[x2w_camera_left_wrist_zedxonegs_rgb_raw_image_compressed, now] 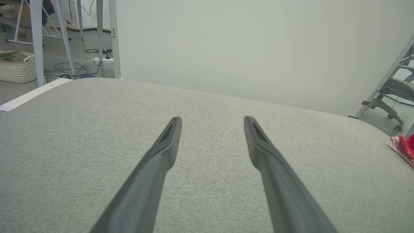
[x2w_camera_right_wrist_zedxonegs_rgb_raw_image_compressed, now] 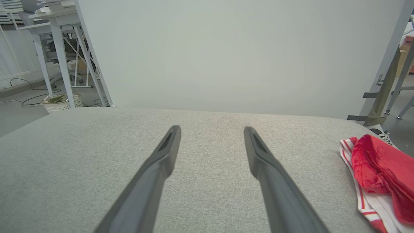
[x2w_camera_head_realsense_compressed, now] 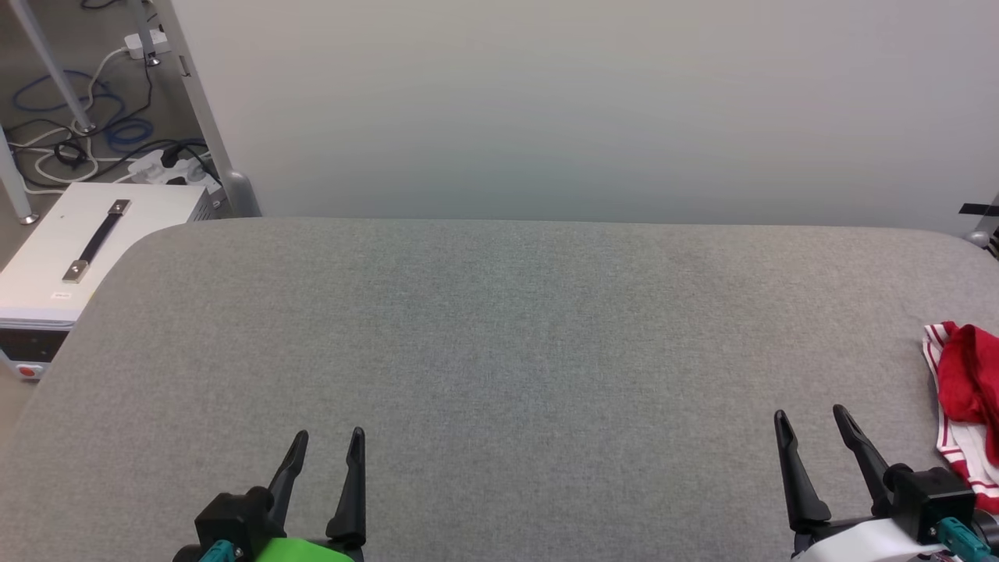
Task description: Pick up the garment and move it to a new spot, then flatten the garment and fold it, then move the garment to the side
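garment (x2w_camera_head_realsense_compressed: 968,390) lies bunched at the right edge of the table (x2w_camera_head_realsense_compressed: 499,328), red cloth heaped over a white part with red stripes. in the head view its right side runs out of the frame. it rests on the table's grey fabric top, near the right gripper (x2w_camera_head_realsense_compressed: 811,414) and to that gripper's right, not touching it.

the right gripper's jaws stand wide apart with nothing between them, the fingers pointing toward the table's far edge. in the right wrist view the garment (x2w_camera_right_wrist_zedxonegs_rgb_raw_image_compressed: 378,171) sits to the right of the fingers, crumpled red over striped white trim.

the left gripper (x2w_camera_head_realsense_compressed: 329,435) is at the lower left, well apart from the garment, its jaws likewise spread wide and holding nothing. in the left wrist view the garment (x2w_camera_left_wrist_zedxonegs_rgb_raw_image_compressed: 404,147) is a small red and white patch at the table's far right.

a pale wall (x2w_camera_head_realsense_compressed: 546,101) stands behind the table. left of the table are a white box (x2w_camera_head_realsense_compressed: 86,250) with a black handle, cables (x2w_camera_head_realsense_compressed: 78,133) on the floor, and a white basket (x2w_camera_left_wrist_zedxonegs_rgb_raw_image_compressed: 16,69).
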